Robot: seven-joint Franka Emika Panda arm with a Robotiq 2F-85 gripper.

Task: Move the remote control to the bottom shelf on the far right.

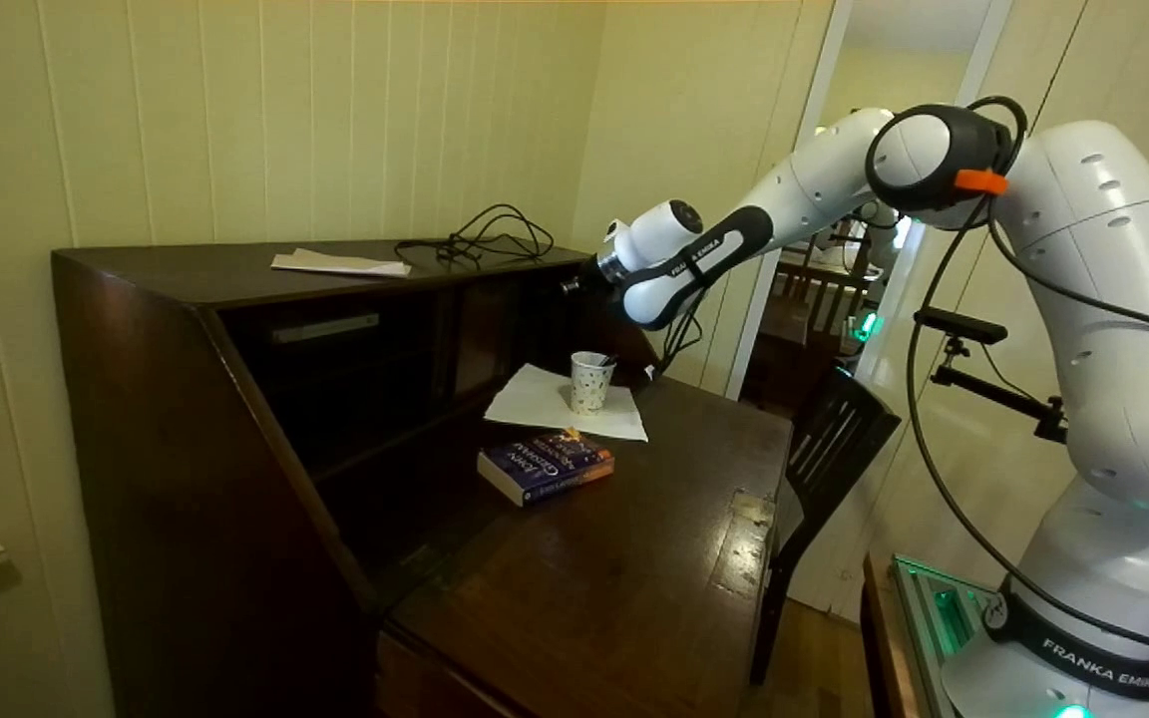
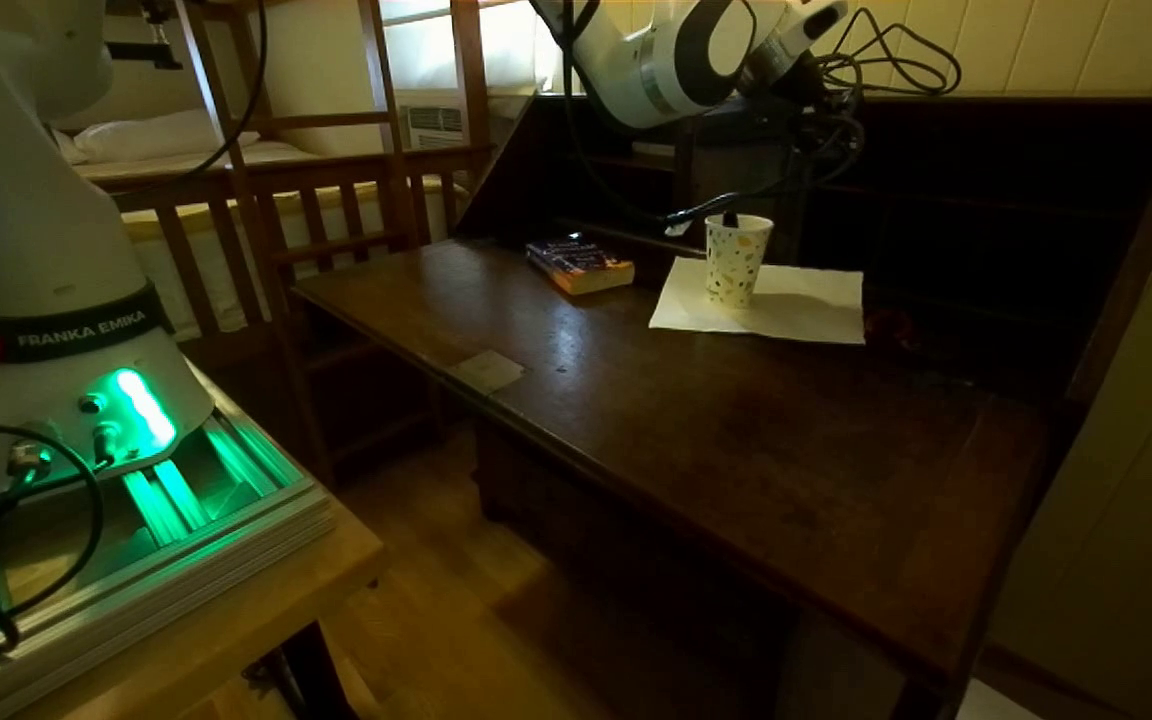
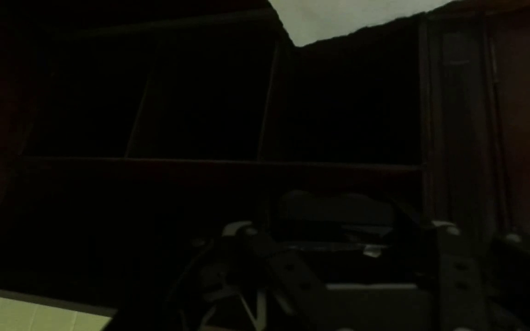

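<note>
Black two-finger pincer point(image 1: 582, 283); closure: cannot tell. Thin brown wooden shelf edge point(image 3: 221, 160), pincer's ten o'clock, wrist view: collision risk; cause, shadow.

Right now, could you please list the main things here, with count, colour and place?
desk: one, brown, in both exterior views
sheet: one, white, on the desk
cup: one, speckled white, upright on the sheet
unknown item: one, black, in the cup
book: one, dark blue, on the desk
papers: count unclear, white, on the desk's top ledge
cable: count unclear, black, near the papers
flat object: one, grey, inside the desk
chair: at least one, dark, beside the desk
bed frame: one, brown, beyond the desk
table: one, tan, near the desk
remote control: not clearly visible
arm: one, white and black, over the desk
gripper: one, dark, at the arm's end
</note>
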